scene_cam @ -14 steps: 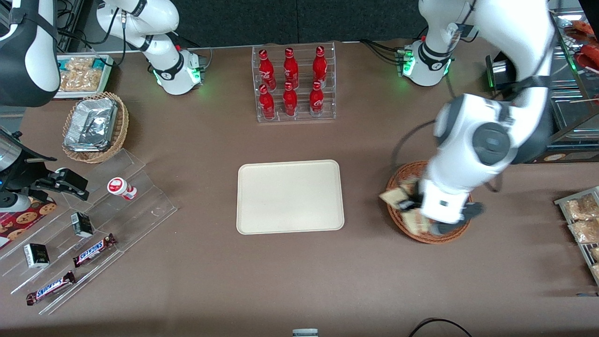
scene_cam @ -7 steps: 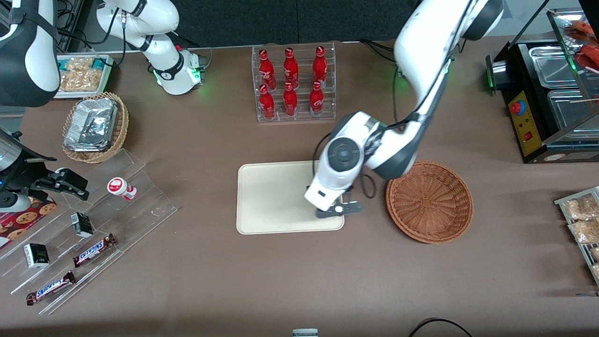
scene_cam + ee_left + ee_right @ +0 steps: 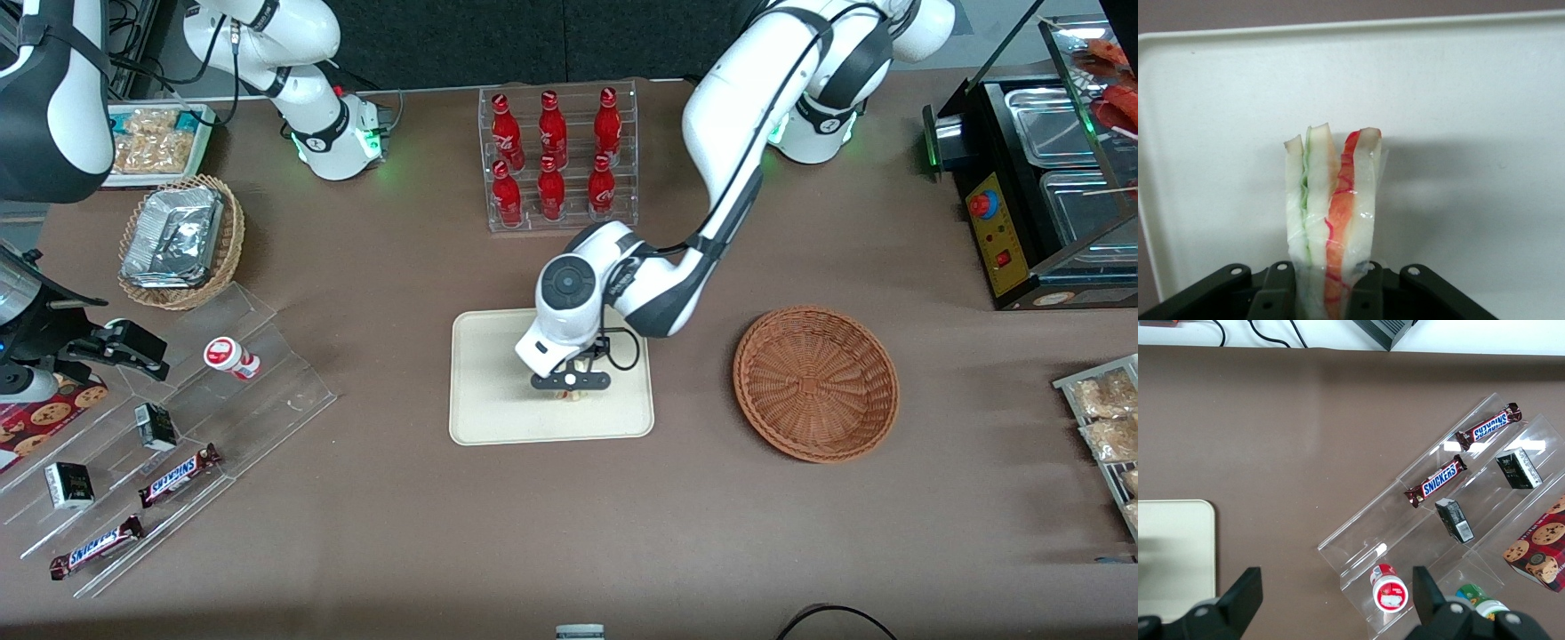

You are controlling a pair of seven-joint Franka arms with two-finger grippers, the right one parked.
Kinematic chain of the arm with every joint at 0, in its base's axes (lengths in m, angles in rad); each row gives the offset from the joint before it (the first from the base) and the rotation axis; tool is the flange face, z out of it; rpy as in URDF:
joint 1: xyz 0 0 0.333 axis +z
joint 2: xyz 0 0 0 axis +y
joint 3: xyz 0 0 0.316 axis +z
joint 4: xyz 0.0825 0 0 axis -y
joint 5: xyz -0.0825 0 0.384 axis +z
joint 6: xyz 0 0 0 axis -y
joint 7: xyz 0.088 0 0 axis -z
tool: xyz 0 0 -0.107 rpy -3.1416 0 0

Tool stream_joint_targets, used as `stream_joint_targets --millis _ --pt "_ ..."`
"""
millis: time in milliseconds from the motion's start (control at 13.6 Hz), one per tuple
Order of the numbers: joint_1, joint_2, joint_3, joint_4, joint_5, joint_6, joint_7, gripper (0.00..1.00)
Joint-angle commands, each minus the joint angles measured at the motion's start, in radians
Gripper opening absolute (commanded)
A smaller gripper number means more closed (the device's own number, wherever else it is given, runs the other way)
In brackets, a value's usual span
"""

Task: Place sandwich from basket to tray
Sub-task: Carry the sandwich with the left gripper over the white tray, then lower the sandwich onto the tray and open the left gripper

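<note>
Nearly done: gripper [image 3: 570,383] is clamped on the sandwich [image 3: 1331,213] over the tray [image 3: 489,391] (basket [image 3: 815,382] empty), just needs letting go.

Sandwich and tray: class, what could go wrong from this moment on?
The gripper holds the wrapped sandwich on edge over the tray, by one end only. Released like this, the thin wedge will probably topple, possibly onto its filling side. The clear wrap is pinched between the fingers, so it might cling as they open and drag the sandwich along.
</note>
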Motion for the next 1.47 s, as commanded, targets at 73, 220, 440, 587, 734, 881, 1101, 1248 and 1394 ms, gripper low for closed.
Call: stream_joint_targets --millis 73,220,440,587,734,881,1101,1248,1394 --pt "-0.032 0.068 0.015 0.045 0.033 0.062 -0.008 0.00" --pt "-0.033 0.076 0.015 0.042 0.033 0.086 -0.008 0.35" --pt "-0.033 0.065 0.015 0.044 0.034 0.085 -0.011 0.99" --pt "-0.027 0.039 0.016 0.047 0.033 0.082 -0.009 0.99" --pt "-0.021 -0.009 0.016 0.044 0.036 0.057 0.001 0.99" --pt "0.000 -0.084 0.018 0.018 0.034 -0.002 0.020 0.99" --pt "0.054 -0.261 0.015 -0.146 0.019 -0.035 0.111 0.99" --pt "0.112 -0.407 0.012 -0.318 0.016 -0.024 0.165 0.99" --pt "0.170 -0.545 0.010 -0.457 -0.041 -0.024 0.274 0.99"
